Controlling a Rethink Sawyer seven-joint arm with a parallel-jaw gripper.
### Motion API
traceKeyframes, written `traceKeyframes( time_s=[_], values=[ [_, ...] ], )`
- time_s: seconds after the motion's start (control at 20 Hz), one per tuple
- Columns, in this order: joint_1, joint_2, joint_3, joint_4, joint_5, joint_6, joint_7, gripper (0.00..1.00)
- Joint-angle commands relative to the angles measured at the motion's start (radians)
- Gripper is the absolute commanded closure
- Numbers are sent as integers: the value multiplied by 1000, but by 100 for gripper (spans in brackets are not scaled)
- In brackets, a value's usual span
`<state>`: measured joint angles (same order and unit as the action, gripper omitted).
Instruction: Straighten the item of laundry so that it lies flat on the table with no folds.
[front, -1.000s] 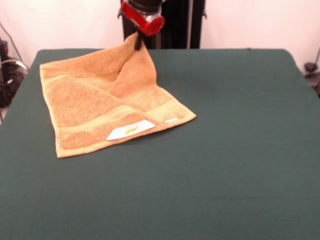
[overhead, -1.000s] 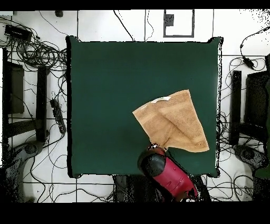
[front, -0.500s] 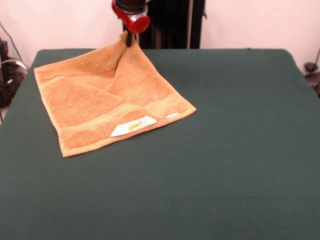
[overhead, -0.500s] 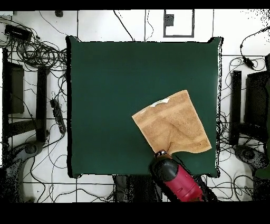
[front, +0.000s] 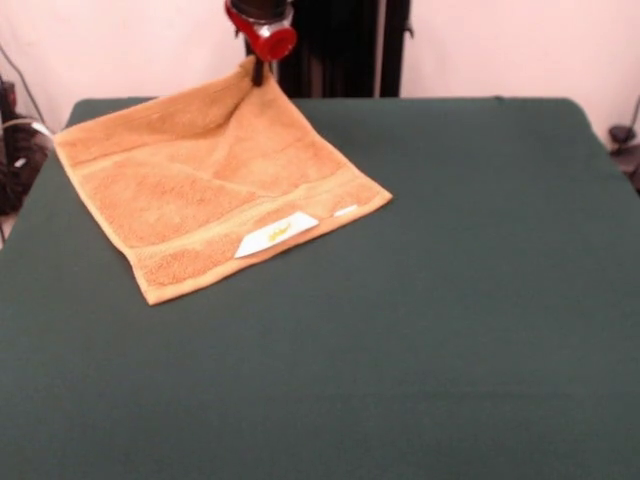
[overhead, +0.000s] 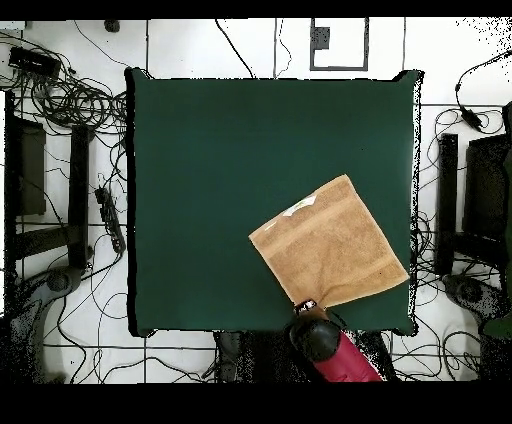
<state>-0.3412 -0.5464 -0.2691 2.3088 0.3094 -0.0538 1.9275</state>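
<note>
Pinching one corner of the small square orange-tan terry towel (front: 210, 185), the red and black gripper (front: 259, 70) holds that corner lifted just above the table's far edge. The rest of the towel lies spread nearly flat on the large dark green cloth-covered table (front: 450, 300), its white label with yellow print (front: 277, 233) showing at the near border.

Towel (front: 210, 180): rough matt terry cloth. Table (front: 450, 300): smooth matt cloth cover. Gripper (front: 259, 72) housing: glossy red plastic.
</note>
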Motion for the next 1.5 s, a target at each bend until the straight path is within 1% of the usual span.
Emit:
traceKeyframes(
  time_s=[0.05,0.15,0.2,0.45,0.5,0.55,0.6,0.65,0.7,0.75,0.8,0.9,0.95,1.05,1.1,1.15,1.25,1.3,1.5],
  values=[
    [-60,82,251,111,-45,-187,347,100],
    [-45,89,244,106,-46,-208,341,100],
    [-32,92,234,99,-46,-216,330,0],
    [-3,91,211,93,-46,-222,312,0],
    [5,89,204,92,-34,-208,311,0],
    [36,78,180,99,-1,-198,323,0],
    [44,74,171,105,20,-219,352,0],
    [29,69,186,113,18,-187,351,0],
    [31,57,180,113,24,-153,337,0],
    [68,30,142,115,48,-117,324,0],
    [101,-15,109,122,69,-27,300,0],
    [245,-113,-55,91,104,213,261,0],
    [322,-149,-150,56,90,344,267,0],
    [424,-197,-285,-27,26,561,289,0],
    [444,-217,-319,-64,-10,639,296,0],
    [460,-232,-343,-93,-34,690,295,0],
    [453,-255,-338,-130,-56,707,274,0],
    [424,-278,-298,-129,-55,680,253,0],
    [367,-295,-211,-137,-37,505,181,0]
  ],
)
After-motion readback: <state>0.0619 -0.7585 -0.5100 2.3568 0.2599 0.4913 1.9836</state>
